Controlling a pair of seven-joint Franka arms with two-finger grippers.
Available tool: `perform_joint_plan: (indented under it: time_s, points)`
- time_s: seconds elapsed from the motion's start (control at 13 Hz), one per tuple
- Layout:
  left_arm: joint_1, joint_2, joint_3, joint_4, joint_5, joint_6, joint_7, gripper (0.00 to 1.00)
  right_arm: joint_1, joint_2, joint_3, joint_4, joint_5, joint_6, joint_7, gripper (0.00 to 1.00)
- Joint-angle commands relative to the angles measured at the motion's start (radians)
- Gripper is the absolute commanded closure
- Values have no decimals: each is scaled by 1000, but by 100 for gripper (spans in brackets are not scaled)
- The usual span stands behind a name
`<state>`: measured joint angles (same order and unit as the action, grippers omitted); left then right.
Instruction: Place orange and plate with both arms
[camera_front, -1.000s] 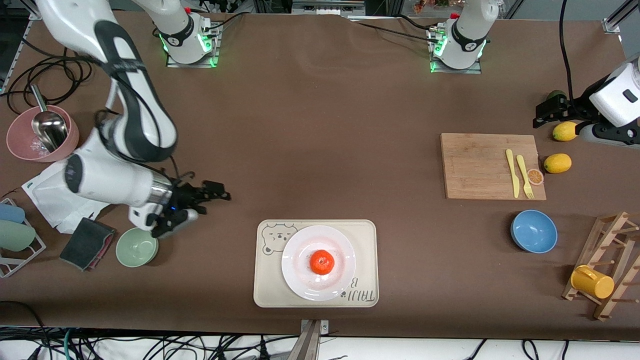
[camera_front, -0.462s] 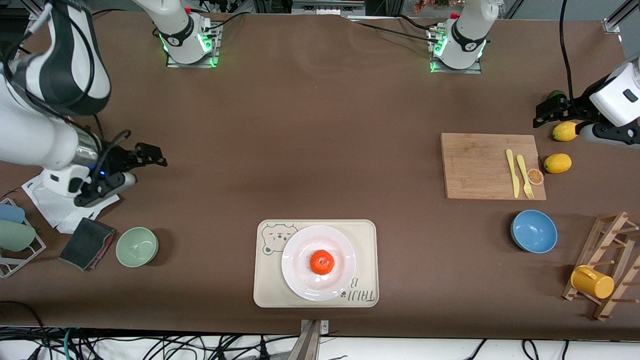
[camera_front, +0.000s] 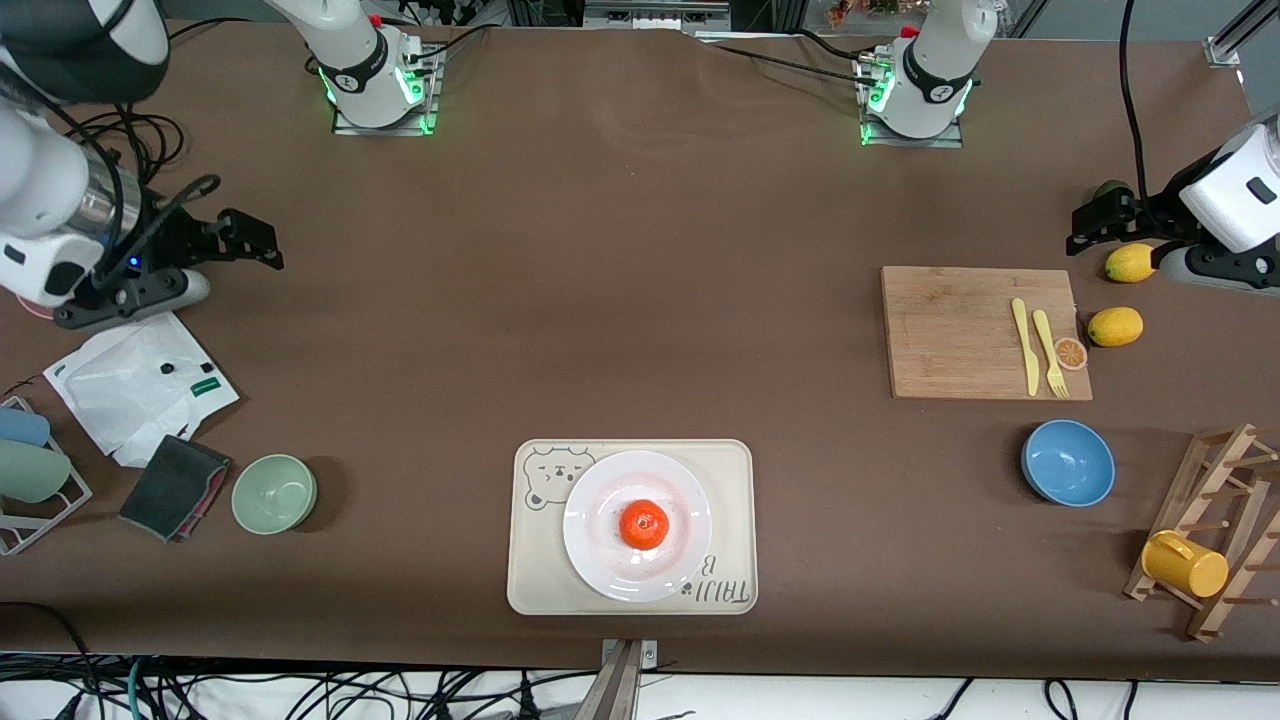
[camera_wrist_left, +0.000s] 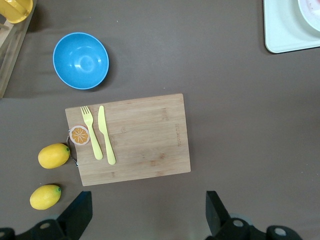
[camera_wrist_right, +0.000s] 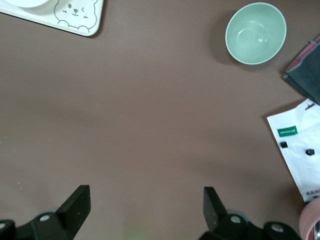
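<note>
Front view shows the orange (camera_front: 643, 524) sitting on the middle of the plate (camera_front: 600, 500), and the plate resting on the tray (camera_front: 730, 470) near the front edge of the worktop, about midway between the two arms' ends. Nothing touches either one.

Both arms are well apart from them. The right pincer (camera_front: 215, 255) is released and empty, over bare worktop at the right arm's end, near a white paper sheet (camera_front: 140, 385); its wrist view shows the two fingers (camera_wrist_right: 75, 205) spread wide with only brown worktop between them, a green bowl (camera_wrist_right: 255, 33) and a corner of the tray farther off. The left pincer (camera_front: 1090, 222) is also released and empty, at the left arm's end beside a lemon (camera_front: 1130, 262); its wrist view looks down on the cutting board (camera_wrist_left: 145, 140) with open fingers (camera_wrist_left: 80, 210) at the frame's edge.

By the look of it, the placing is done: orange on plate, plate set down, both pincers free. I judge nothing is left beyond the arms parking.
</note>
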<state>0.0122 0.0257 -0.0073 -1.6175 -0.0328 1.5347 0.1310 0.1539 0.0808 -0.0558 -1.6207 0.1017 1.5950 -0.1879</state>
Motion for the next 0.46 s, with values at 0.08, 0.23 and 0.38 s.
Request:
perform_joint_plan:
  time_s: [0.08,0.23,0.38]
  points:
    - [-5,-9,6,4,-1,-11,10,0,1,-70,7,-16,-78,-26,27,0]
    - [-5,-9,6,4,-1,-11,10,0,1,-70,-1,-2,-80,-30,25,0]
    - [-5,-9,6,4,-1,-11,10,0,1,-67,-1,5,-76,-32,27,0]
